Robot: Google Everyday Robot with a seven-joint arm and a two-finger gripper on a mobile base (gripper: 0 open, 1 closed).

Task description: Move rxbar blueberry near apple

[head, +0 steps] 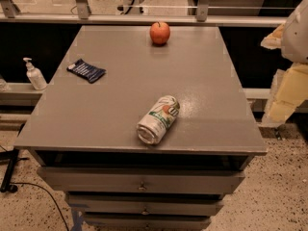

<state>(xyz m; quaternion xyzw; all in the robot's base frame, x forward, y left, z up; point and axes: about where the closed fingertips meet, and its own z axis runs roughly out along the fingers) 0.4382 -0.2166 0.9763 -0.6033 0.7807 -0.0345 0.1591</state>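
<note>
The rxbar blueberry (86,70), a small flat dark navy wrapper with pale lettering, lies near the left edge of the grey table (115,105). The apple (160,32), round and red-orange with a short stem, stands at the table's far edge, near the middle. The gripper (284,93), pale yellowish below a white arm, hangs at the right edge of the view. It is off the table's right side, far from both the bar and the apple, and partly cut off by the frame.
A white-green drink can (158,119) lies on its side near the table's front edge. A white pump bottle (33,74) stands on a ledge left of the table. Drawers (142,184) sit below the tabletop. A rail (144,18) runs behind.
</note>
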